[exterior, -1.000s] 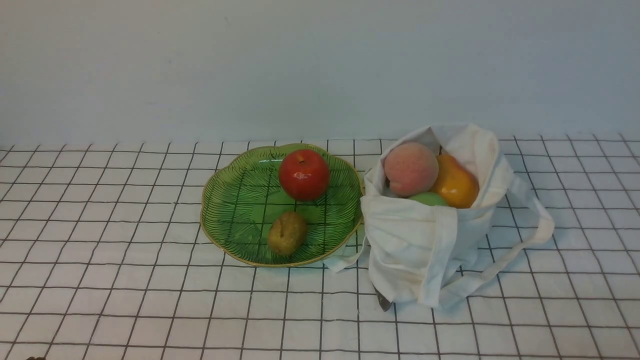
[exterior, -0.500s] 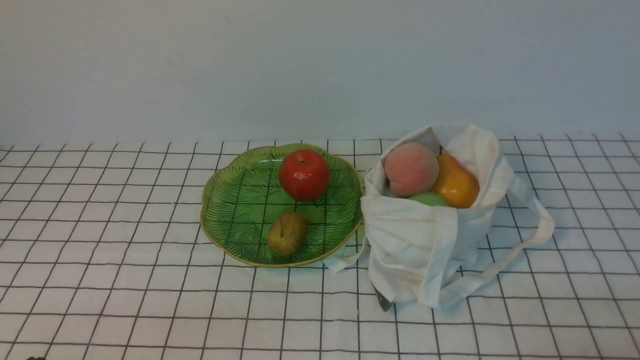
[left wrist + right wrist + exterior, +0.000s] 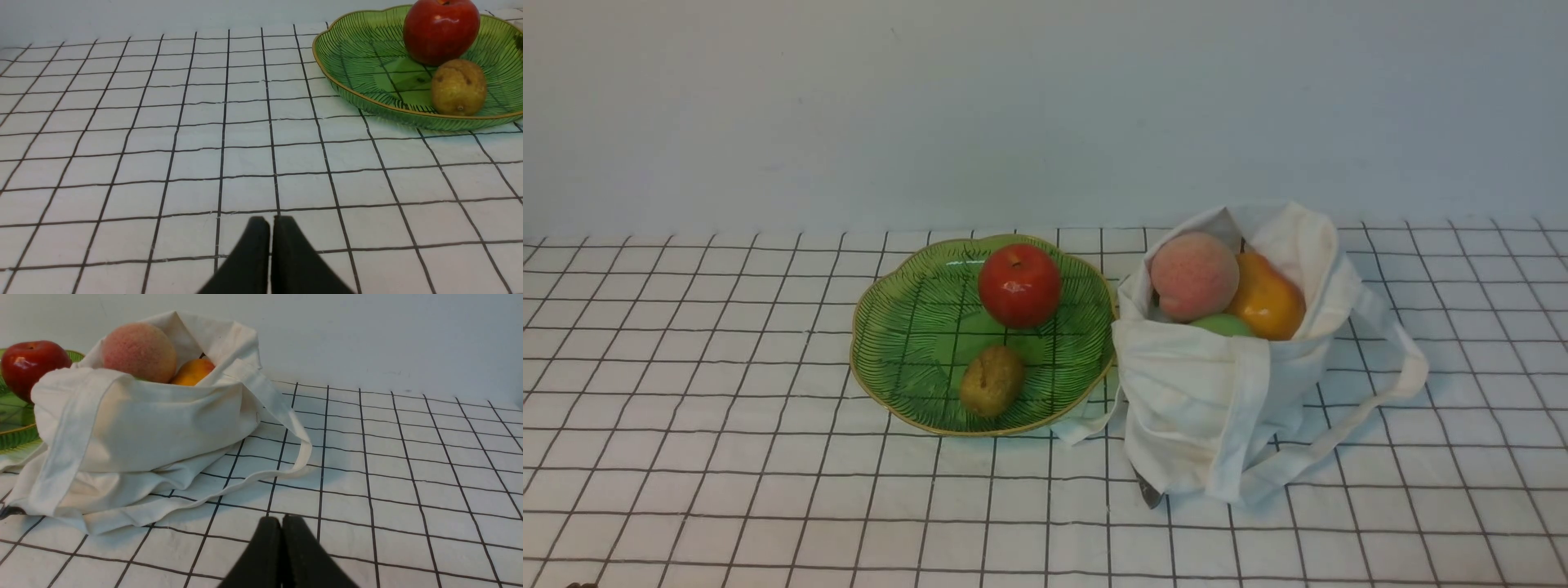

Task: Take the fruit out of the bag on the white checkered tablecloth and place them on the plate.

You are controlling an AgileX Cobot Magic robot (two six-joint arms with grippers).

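The off-white bag (image 3: 1217,400) stands open on the white checkered tablecloth (image 3: 727,457), right of the green plate (image 3: 907,343). In the bag sit the pink peach (image 3: 1194,275), the orange-yellow fruit (image 3: 1266,300) and a pale green fruit (image 3: 1223,325). The russet fruit (image 3: 992,380) lies on the plate in front of a red apple (image 3: 1019,285). My left gripper (image 3: 270,222) is shut and empty, low over the cloth, well short of the plate (image 3: 359,94). My right gripper (image 3: 281,520) is shut and empty, near the bag (image 3: 135,433) and its strap. Neither gripper shows in the front view.
A plain pale wall (image 3: 1045,106) runs behind the table. A long strap (image 3: 1401,384) loops out on the cloth to the bag's right, and another trails toward the plate. A small dark object (image 3: 1149,493) pokes out under the bag's front.
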